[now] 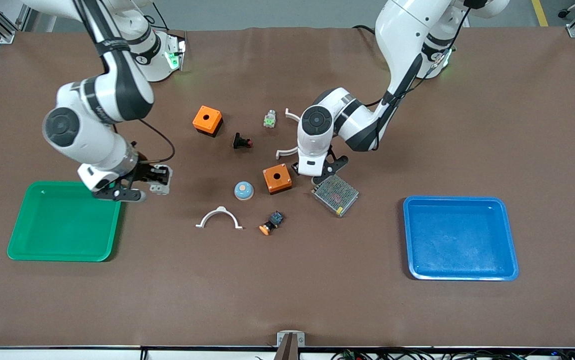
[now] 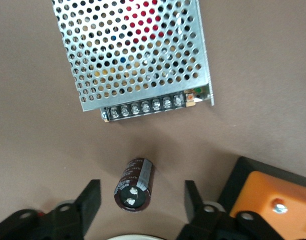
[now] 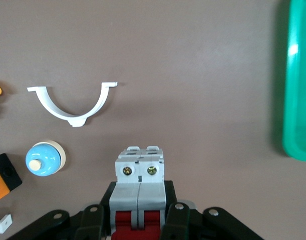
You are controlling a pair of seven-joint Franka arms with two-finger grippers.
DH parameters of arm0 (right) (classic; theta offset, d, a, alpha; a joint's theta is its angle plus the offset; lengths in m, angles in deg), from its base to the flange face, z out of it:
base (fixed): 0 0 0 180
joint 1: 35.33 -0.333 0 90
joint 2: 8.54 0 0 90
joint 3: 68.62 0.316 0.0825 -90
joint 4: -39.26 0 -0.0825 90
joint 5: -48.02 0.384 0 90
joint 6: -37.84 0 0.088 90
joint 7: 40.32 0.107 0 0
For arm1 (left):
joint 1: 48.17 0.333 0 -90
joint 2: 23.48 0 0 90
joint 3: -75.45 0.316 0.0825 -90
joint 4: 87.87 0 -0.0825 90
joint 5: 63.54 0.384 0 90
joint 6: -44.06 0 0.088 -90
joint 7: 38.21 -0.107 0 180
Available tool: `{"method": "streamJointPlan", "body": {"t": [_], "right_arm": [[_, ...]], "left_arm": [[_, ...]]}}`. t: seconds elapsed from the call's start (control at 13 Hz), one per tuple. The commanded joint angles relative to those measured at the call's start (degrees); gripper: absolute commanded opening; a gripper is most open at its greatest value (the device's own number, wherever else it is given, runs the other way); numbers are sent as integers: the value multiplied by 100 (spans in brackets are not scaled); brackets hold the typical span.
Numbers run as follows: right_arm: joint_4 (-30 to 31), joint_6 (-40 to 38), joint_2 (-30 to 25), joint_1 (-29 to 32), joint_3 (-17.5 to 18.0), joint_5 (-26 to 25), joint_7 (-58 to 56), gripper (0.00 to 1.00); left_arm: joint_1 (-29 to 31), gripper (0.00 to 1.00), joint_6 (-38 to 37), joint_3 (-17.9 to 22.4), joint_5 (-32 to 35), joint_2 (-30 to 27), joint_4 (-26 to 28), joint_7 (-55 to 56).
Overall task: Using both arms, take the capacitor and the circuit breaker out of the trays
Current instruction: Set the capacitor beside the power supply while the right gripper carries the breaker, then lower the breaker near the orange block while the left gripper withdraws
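Note:
The capacitor (image 2: 135, 184), a dark stubby cylinder with two metal terminals on its end, lies on the brown mat between my left gripper's open fingers (image 2: 87, 202). My left gripper (image 1: 320, 175) hangs low between an orange box (image 1: 277, 179) and a perforated metal power supply (image 1: 335, 194); in the front view it hides the capacitor. My right gripper (image 1: 142, 182) is shut on the light-grey breaker (image 3: 140, 180) with red levers and holds it well above the mat, beside the green tray (image 1: 64, 220). The breaker also shows in the front view (image 1: 160, 184).
A blue tray (image 1: 460, 237) lies toward the left arm's end. On the mat are a second orange box (image 1: 207, 120), a black flanged button (image 1: 242, 142), a white-green part (image 1: 269, 120), a blue dome (image 1: 243, 190), a white arc clip (image 1: 219, 217) and an orange-tipped button (image 1: 270, 223).

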Motion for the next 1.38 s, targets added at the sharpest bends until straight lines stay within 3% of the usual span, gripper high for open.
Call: {"method": "streamJointPlan", "body": {"t": [0.0,0.31,0.77,1.0,1.08,1.15,1.23,1.31], "right_arm": [[1004,808,-433,-447,-80,83,506,1],[1735,1863,-328,-1010,-71,83,973,1],[1736,2409,304,-1468,-80,75,973,2],[1727,2753,629,-1583,-88,75,1070,4],[1718,2762,665,-1583,-88,75,1061,18],[1692,2727,674,-1530,-97,75,1070,53],[1683,2692,665,-1513,-106,75,1079,100],[1639,2666,657,-1495,-132,66,1027,100]], "left_arm": [[74,99,-449,121,118,-534,29,44],[890,100,-1337,165,109,-1133,-611,-1174],[1901,100,-3252,183,118,-1230,-1956,-3372],[2515,100,-3668,192,118,-1703,-2081,-4487],[2796,100,-3738,183,118,-1870,-2072,-5040],[2938,100,-3991,183,118,-1994,-2063,-5506],[3036,100,-4202,218,118,-2126,-2089,-5824],[3263,100,-4291,209,118,-2301,-2081,-6132]]}}
